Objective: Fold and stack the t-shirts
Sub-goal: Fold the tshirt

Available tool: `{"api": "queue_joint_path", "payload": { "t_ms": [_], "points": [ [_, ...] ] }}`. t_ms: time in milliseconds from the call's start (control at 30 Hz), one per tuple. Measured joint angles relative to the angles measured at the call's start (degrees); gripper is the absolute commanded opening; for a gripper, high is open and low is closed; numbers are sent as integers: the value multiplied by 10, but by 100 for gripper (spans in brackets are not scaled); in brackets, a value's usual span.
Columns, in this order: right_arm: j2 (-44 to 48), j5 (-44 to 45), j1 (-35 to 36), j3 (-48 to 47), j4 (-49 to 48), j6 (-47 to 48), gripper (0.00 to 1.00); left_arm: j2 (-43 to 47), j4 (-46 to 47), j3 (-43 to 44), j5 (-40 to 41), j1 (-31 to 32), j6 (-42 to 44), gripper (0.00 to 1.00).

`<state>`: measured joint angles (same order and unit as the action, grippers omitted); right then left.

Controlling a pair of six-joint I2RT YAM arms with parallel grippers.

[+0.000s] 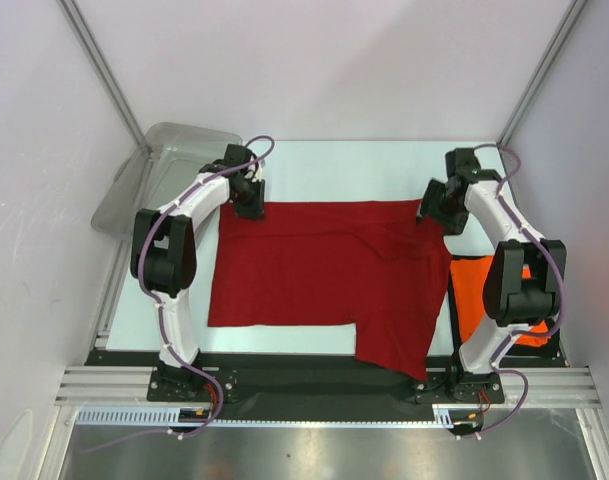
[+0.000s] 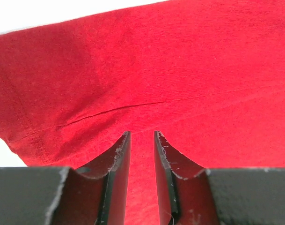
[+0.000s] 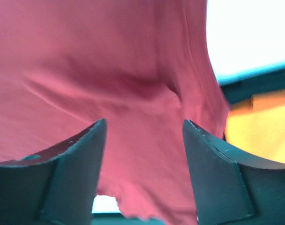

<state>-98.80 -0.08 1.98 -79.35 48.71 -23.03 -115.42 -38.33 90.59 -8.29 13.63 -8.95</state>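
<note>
The red shirt (image 1: pixel 324 270) lies spread on the surface, and the orange shirt (image 1: pixel 474 290) is just beside its right edge. The step looks like a far-edge fold: pinch both far corners evenly and lift them together so the hem stays straight.

The left gripper (image 1: pixel 249 205) reaches over the far-left corner. Its fingers (image 2: pixel 121 159) are nearly together, and whether they hold cloth I cannot tell. The right gripper (image 1: pixel 431 212) is over the far-right corner, fingers (image 3: pixel 76 159) spread wide.

Before me: dark red t-shirt (image 1: pixel 324 270) spread flat mid-table, near right corner draping over table's front edge. Bright orange t-shirt (image 1: pixel 469 295) just beside it, on my right.
</note>
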Motion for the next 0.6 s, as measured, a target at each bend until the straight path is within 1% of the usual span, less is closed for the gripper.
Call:
{"api": "queue_joint_path", "payload": {
  "t_ms": [67,133,233,267,367,433,600],
  "points": [
    [-12,-14,-11,-30,-24,-1,77,-1,-2,4,-5,0,0,31],
    [-56,-24,-25,-99,-46,3,77,-3,-4,8,-9,0,0,31],
    [-146,-25,-43,-210,-66,21,72,-16,-5,22,-11,-1,0,31],
    [-171,-28,-48,-233,-77,26,67,-21,-4,26,-11,-2,0,31],
    [-223,-39,-59,-257,-84,37,62,-43,-10,45,-12,-4,3,30],
    [-244,-44,-63,-259,-82,38,62,-61,-17,64,-13,-9,6,30],
    [-267,-65,-62,-257,-83,37,62,-75,-23,71,-14,-23,6,29]
  ]
}}
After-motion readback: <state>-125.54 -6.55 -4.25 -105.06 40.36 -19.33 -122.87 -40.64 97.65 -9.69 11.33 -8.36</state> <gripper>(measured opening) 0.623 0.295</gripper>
